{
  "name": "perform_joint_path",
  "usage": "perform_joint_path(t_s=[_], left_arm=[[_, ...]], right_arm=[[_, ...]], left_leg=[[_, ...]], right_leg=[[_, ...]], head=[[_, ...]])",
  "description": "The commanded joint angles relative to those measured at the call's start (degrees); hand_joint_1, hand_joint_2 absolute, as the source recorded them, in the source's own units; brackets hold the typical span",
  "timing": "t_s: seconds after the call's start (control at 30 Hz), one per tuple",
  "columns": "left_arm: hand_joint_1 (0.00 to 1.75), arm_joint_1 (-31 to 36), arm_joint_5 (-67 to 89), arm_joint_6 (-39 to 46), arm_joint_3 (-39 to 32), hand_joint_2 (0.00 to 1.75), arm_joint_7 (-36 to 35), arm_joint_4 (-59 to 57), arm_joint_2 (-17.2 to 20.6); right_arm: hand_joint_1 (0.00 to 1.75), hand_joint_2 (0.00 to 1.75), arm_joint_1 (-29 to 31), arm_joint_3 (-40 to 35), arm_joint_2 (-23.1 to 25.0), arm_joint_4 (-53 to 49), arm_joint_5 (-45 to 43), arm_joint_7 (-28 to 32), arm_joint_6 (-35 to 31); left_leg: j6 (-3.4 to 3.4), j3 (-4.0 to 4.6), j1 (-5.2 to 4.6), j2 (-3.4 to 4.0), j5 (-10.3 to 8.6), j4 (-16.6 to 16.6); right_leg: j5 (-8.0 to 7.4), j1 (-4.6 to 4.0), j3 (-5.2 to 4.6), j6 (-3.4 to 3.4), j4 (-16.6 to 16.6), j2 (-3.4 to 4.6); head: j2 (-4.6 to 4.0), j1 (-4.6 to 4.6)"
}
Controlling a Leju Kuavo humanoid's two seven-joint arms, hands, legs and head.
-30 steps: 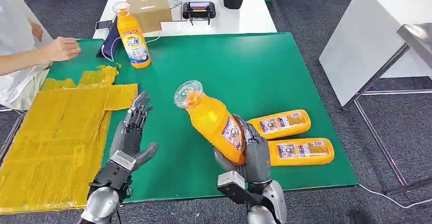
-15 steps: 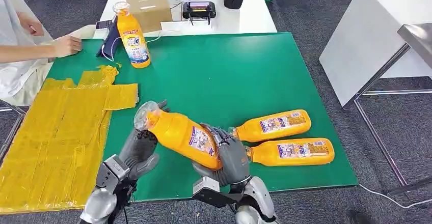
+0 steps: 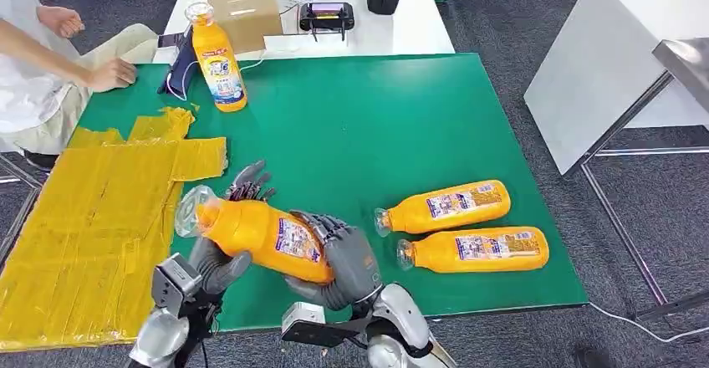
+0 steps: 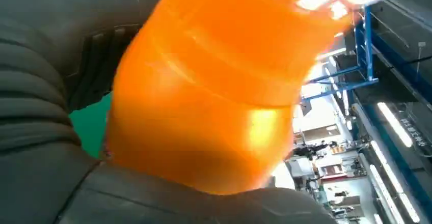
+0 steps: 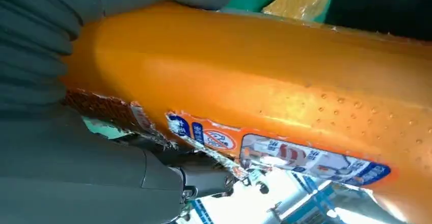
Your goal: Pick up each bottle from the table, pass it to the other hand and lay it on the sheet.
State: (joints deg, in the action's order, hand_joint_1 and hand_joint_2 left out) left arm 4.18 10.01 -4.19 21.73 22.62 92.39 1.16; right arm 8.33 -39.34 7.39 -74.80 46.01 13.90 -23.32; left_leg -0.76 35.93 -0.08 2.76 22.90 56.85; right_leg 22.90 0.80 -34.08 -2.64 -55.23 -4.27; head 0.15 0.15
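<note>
My right hand (image 3: 339, 259) grips an orange bottle (image 3: 259, 234) by its base end, held almost level above the green table (image 3: 376, 117), clear cap pointing left. My left hand (image 3: 226, 255) is under the bottle's neck end; its fingers (image 3: 251, 182) stand up behind the bottle and its thumb lies below. In the left wrist view the bottle (image 4: 214, 91) rests against the palm. The right wrist view shows the labelled bottle (image 5: 265, 96) in that hand's grasp. The yellow sheet (image 3: 92, 217) covers the table's left side. Two more bottles (image 3: 447, 205) (image 3: 481, 249) lie at right; one bottle (image 3: 216, 58) stands at the far left.
A person's hand (image 3: 113, 74) rests on the table's far left corner beside a dark blue cloth (image 3: 178, 74). Behind the green table, a white table carries a cardboard box (image 3: 244, 12) and a black controller (image 3: 326, 17). A white cabinet (image 3: 602, 58) stands to the right.
My right hand has carried the bottle leftward and tipped it from a slant closer to level, bringing its neck end into my left hand. The person's arm has shifted at the far left.
</note>
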Motion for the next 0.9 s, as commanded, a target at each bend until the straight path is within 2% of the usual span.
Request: perform_joint_path(t_s=[0.03,0.17,0.2,0.23,0.27,0.3,0.73,0.87,0.9], left_arm=[[0.00,2.5,6.8,5.4,2.2,1.75,-1.2,-4.9,0.3],[0.02,2.5,6.9,6.4,1.4,1.75,-1.2,-5.3,-0.1],[0.31,2.5,6.8,6.6,1.2,1.75,-1.2,-5.3,-0.2],[0.45,2.4,6.6,6.7,1.0,1.75,-1.1,-5.3,-0.2],[1.54,2.3,6.1,6.9,0.6,1.75,-0.9,-5.2,-0.4],[1.73,2.3,5.8,7.0,0.4,1.75,-0.8,-5.2,-0.5],[1.75,1.9,1.7,7.6,-1.8,1.75,0.3,-5.1,-1.8],[1.75,2.0,1.2,7.6,-1.9,1.75,0.5,-5.1,-2.0],[1.75,2.1,1.4,7.8,-1.9,1.75,0.7,-5.0,-2.0]], right_arm=[[1.75,1.75,3.5,-4.2,-1.0,3.5,-0.3,-1.0,0.4],[1.75,1.75,3.7,-4.5,-1.2,3.6,-0.6,-1.4,0.5],[1.75,1.75,3.7,-4.5,-1.2,3.7,-0.6,-1.4,0.5],[1.75,1.75,3.8,-4.5,-1.2,3.7,-0.6,-1.4,0.5],[1.75,1.75,3.9,-4.6,-1.1,3.9,-0.7,-1.4,0.5],[1.75,1.75,3.9,-4.6,-1.1,4.0,-0.7,-1.5,0.5],[1.75,1.75,4.2,-4.9,-1.0,4.9,-1.0,-1.6,0.2],[1.75,1.75,4.0,-4.6,-1.0,4.6,-0.9,-1.3,-0.7],[1.52,1.75,3.8,-4.4,-1.0,4.4,-0.8,-1.0,-1.6]], left_leg=[[0.05,-0.27,0.07,-0.20,0.08,0.0],[0.07,-0.32,0.08,-0.22,0.11,0.0],[0.05,-0.23,0.05,-0.17,0.06,0.0],[0.07,-0.34,0.08,-0.24,0.11,0.0],[0.06,-0.26,0.07,-0.18,0.08,0.0],[0.07,-0.32,0.09,-0.22,0.12,0.0],[0.08,-0.41,0.10,-0.27,0.15,0.0],[0.03,-0.16,0.04,-0.14,0.03,-0.1],[0.05,-0.26,0.09,-0.22,0.09,0.0]], right_leg=[[0.09,0.00,0.29,0.09,0.1,0.26],[0.11,0.00,0.33,0.11,0.0,0.31],[0.06,0.01,0.23,0.08,0.1,0.23],[0.12,0.00,0.35,0.11,0.0,0.32],[0.08,-0.01,0.26,0.09,0.1,0.27],[0.12,-0.01,0.32,0.11,0.0,0.33],[0.15,0.00,0.43,0.13,0.1,0.37],[0.04,0.00,0.17,0.06,0.1,0.18],[0.10,-0.02,0.29,0.09,0.1,0.26]], head=[[0.00,0.00],[0.00,0.00],[0.00,0.00],[0.00,0.00],[0.00,0.00],[0.00,0.00],[0.00,0.00],[0.00,0.00],[0.00,0.00]])
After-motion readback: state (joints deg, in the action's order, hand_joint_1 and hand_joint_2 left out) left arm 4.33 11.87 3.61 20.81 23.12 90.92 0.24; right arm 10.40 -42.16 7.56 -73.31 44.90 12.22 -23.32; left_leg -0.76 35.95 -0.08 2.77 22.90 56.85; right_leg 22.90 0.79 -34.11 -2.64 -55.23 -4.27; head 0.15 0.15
